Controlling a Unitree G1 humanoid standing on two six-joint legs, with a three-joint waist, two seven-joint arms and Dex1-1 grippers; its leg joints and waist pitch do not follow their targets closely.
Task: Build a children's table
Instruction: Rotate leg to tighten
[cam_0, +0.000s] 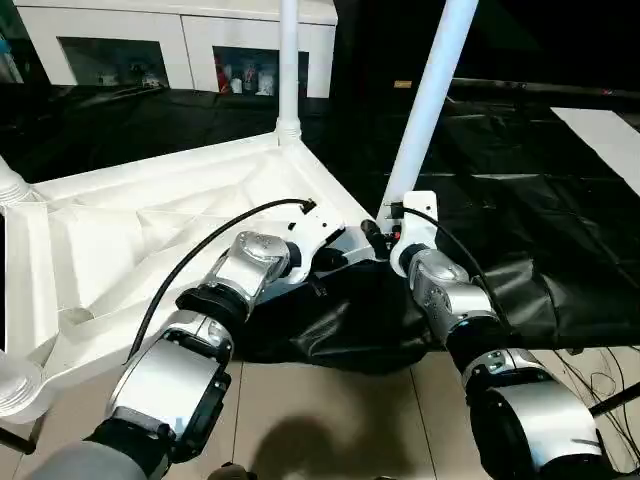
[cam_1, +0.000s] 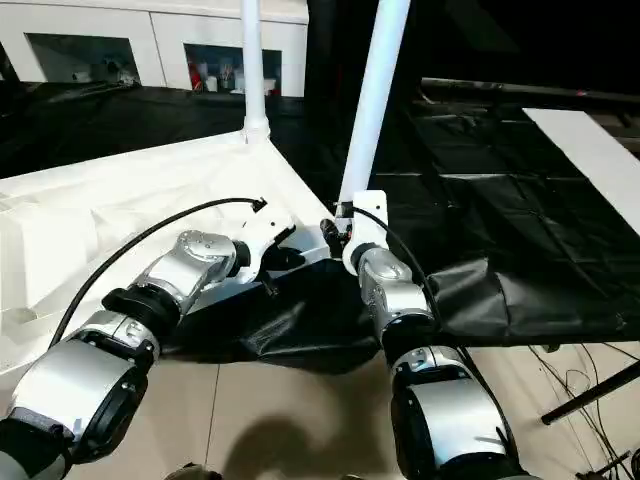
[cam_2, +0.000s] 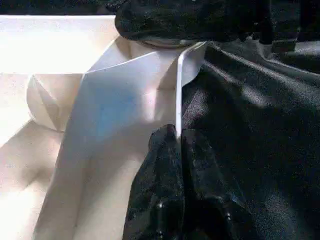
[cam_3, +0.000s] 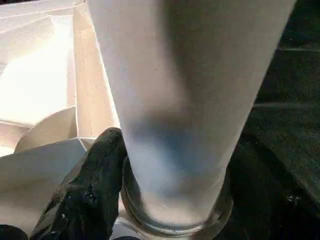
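tabletop (cam_0: 150, 240), white plastic, lies upside down on the black-sheeted worktable (cam_0: 520, 200), its ribbed underside facing up and filling the 9 o'clock half of the head views. one tube leg (cam_0: 288, 60) stands upright in the far corner socket at about 12 o'clock. a second tube leg (cam_0: 430, 100) rises from the near corner socket at the centre, leaning toward 1 o'clock, its foot seated in the round collar, as the right wrist view shows close up (cam_3: 190, 100).

left gripper (cam_2: 177, 150) reaches in from 7 o'clock to the tabletop's near edge; in the left wrist view its two black fingers (cam_2: 160, 200) are pressed together on the thin white rim wall just beside the socket, pinching it. right gripper (cam_0: 385, 235) comes in from 5 o'clock and sits at the base of the leaning leg; one black finger (cam_3: 90, 190) lies against the leg just above the collar, but i cannot tell whether the pair grips the tube or stands spread.

black sheet hangs crumpled over the worktable's near edge below both wrists. a long flat white board (cam_0: 605, 145) lies at 2 o'clock, well apart from the tabletop. white cabinets (cam_0: 180, 40) stand behind at 11 o'clock.
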